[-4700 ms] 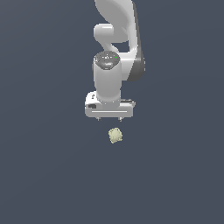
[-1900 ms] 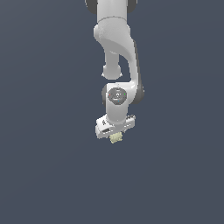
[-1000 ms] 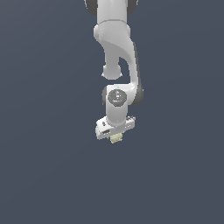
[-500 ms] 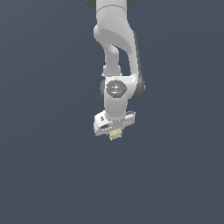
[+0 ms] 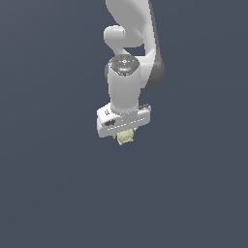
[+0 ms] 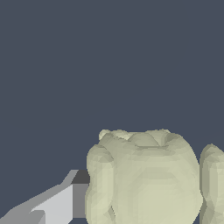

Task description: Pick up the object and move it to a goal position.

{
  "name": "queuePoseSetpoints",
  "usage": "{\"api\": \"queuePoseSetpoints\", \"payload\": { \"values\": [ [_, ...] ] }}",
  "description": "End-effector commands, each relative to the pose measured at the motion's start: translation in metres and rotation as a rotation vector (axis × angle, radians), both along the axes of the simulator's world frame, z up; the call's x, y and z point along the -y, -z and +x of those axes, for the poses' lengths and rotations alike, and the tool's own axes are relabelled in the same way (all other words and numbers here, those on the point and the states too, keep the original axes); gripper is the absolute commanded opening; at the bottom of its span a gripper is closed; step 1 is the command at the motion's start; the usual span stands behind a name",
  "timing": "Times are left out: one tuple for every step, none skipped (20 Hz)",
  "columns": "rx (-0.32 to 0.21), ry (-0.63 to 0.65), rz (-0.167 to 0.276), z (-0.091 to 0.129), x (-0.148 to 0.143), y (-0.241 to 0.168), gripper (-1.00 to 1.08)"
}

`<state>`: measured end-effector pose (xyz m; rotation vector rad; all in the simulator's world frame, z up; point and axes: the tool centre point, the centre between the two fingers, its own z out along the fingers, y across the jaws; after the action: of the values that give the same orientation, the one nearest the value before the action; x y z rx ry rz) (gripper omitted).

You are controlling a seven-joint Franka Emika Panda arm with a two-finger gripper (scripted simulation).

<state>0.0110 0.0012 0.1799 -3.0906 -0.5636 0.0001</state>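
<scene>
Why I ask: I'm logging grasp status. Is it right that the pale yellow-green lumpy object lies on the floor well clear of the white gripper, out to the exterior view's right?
Not quite. The object is not lying clear to the right; it sits directly under the white gripper, tucked against its underside. The exterior view shows this, and in the wrist view the object fills the frame beside a finger.

Compared to a few seconds back, the tool (image 5: pixel 125 136) drops onto the object (image 5: pixel 125 137), clamps it, and now the whole thing sits noticeably higher.
</scene>
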Motion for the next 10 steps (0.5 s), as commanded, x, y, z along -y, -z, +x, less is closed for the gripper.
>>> {"api": "queuePoseSetpoints", "payload": {
  "values": [
    [0.0, 0.0, 0.0, -0.001, 0.004, -0.031, -1.0],
    [0.0, 0.0, 0.001, -0.001, 0.005, -0.043, -1.0],
    [0.0, 0.0, 0.001, -0.001, 0.007, -0.055, -1.0],
    [0.0, 0.0, 0.001, -0.001, 0.008, -0.067, -1.0],
    [0.0, 0.0, 0.001, -0.001, 0.01, -0.079, -1.0],
    [0.0, 0.0, 0.001, -0.001, 0.011, -0.09, -1.0],
    [0.0, 0.0, 0.001, 0.0, 0.013, -0.101, -1.0],
    [0.0, -0.001, 0.001, 0.0, 0.014, -0.113, -1.0],
    [0.0, -0.001, 0.001, 0.0, 0.015, -0.124, -1.0],
    [0.0, -0.001, 0.001, 0.0, 0.017, -0.135, -1.0]
  ]
}}
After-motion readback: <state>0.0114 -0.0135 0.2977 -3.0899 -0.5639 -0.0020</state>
